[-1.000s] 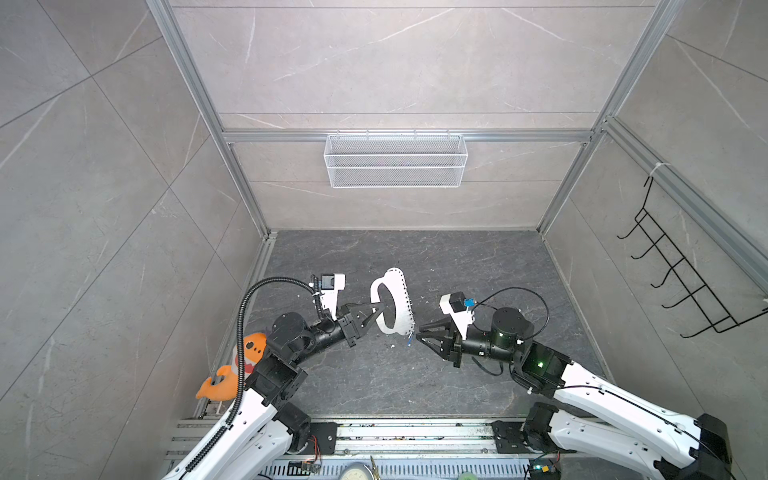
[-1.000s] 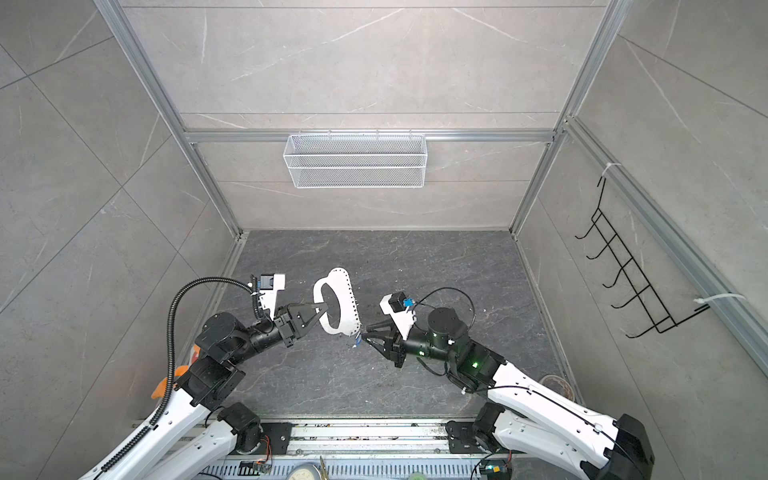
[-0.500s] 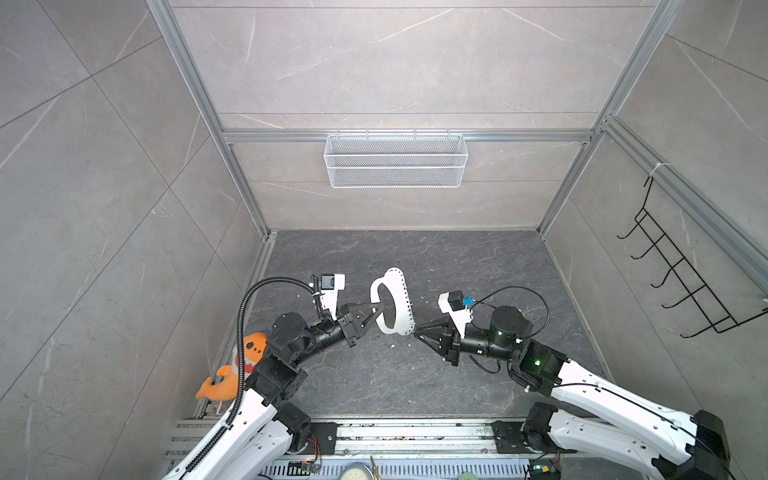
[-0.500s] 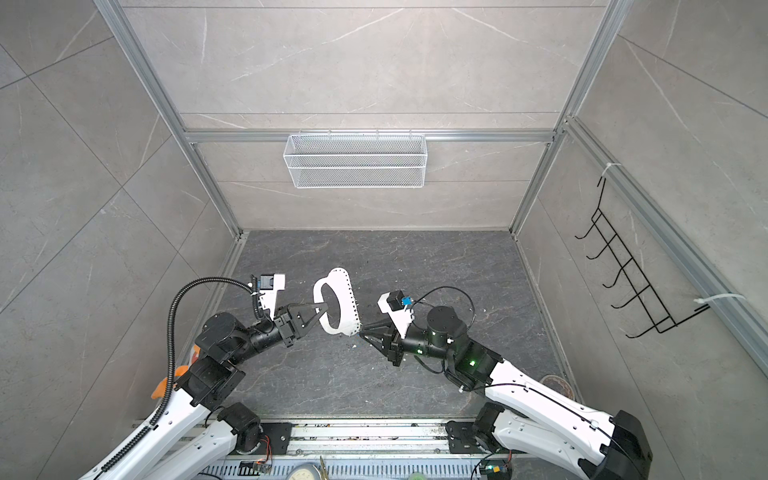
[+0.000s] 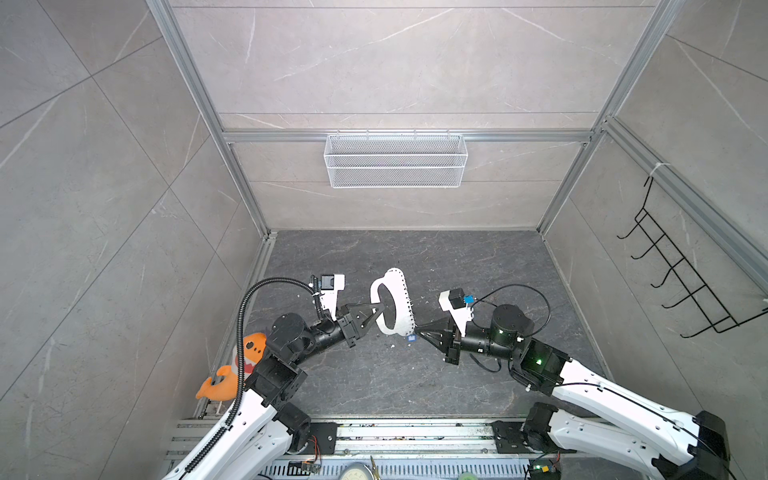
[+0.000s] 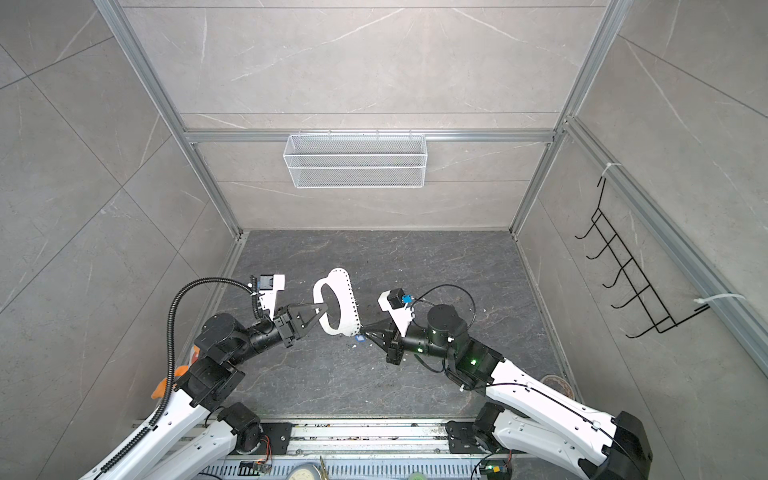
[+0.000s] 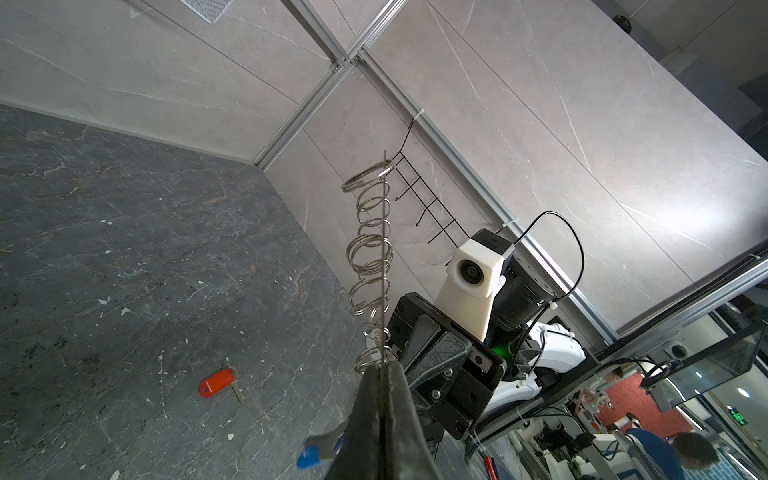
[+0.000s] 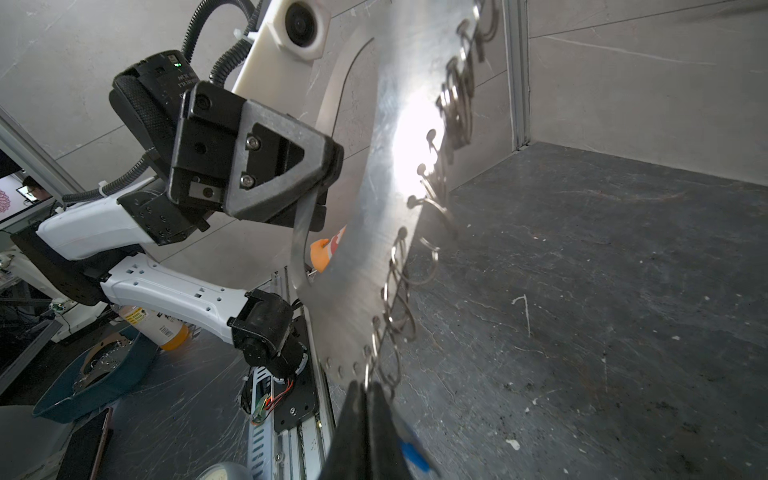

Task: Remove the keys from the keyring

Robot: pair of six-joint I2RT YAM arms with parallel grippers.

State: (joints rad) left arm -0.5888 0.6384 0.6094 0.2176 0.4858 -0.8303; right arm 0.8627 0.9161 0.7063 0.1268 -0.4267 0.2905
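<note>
Keyring (image 5: 402,299) clamped in left pincer (image 5: 378,308) (right pincer (image 5: 419,333) pinched shut beside blue key (image 5: 411,338)).

The keyring (image 5: 402,301), upright between left end effector (image 5: 374,310) and right end effector (image 5: 419,332), blocks the centre. The desk (image 5: 415,257) behind it lies open.

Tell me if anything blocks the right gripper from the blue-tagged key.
Nothing visible does: the right gripper sits shut at the ring-lined edge of the keyring plate, with the blue-tagged key hanging beside its jaws.
</note>
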